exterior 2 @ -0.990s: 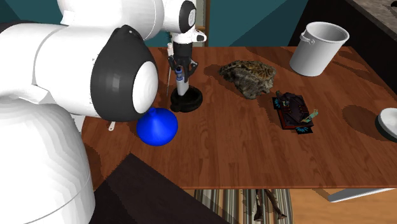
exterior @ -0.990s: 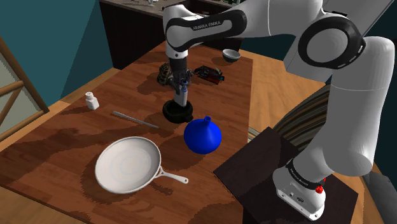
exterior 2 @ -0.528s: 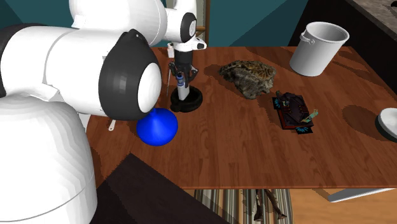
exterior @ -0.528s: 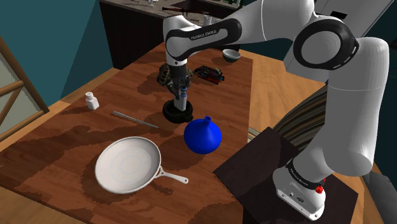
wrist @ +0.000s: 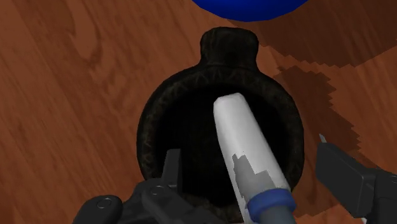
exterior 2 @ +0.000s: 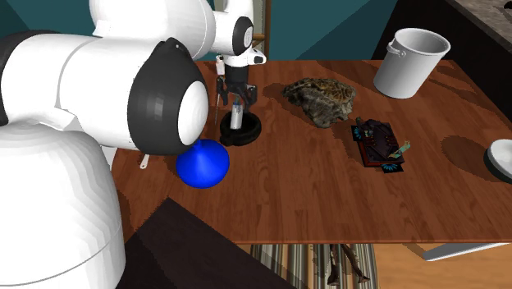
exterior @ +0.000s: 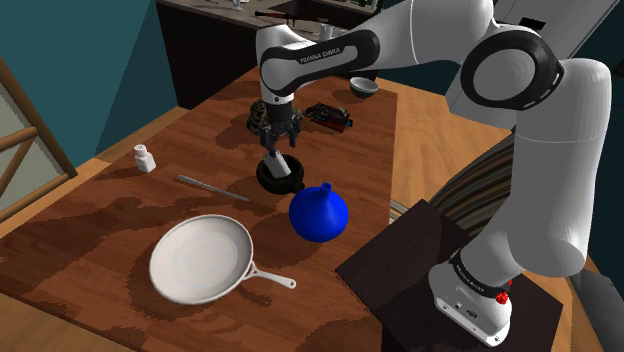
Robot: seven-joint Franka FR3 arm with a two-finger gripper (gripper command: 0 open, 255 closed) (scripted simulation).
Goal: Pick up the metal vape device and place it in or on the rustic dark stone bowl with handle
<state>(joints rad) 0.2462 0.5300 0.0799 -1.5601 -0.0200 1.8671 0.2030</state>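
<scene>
Vape device (wrist: 245, 149) first: a pale grey stick with a blue band at one end. It stands tilted inside the dark, rough-walled bowl (wrist: 153, 127), rounded tip down in the hollow and banded end up toward my wrist camera. The bowl's stubby handle (wrist: 229, 48) points at the round blue vase (exterior: 319, 212) just beside it. My gripper (exterior: 279, 145) hangs directly over the bowl with its fingers (wrist: 347, 175) spread wide. The stick sits between them and neither one touches it, so nothing is held.

Against half a second ago, the arm's pose reads the same on the shoulder view. The fingers that were pinched on the upright stick have parted, though, and the stick now leans on its own in the bowl. A full second back the whole arm stood a little taller.

Further out on the wooden table (exterior: 120, 230) there are other vessels. A white frying pan (exterior: 200, 262) lies toward the shoulder view's lower left. A small grey bowl (exterior: 364, 87) sits at the far corner. A white bucket (exterior 2: 410, 51) stands at the far edge in the second exterior view, and I cannot make out its inside. A mottled brown lump (exterior 2: 322, 98), a dark book-like object (exterior 2: 379, 143), a white shaker (exterior: 145, 158) and a thin grey rod (exterior: 212, 188) lie apart from all of them.
</scene>
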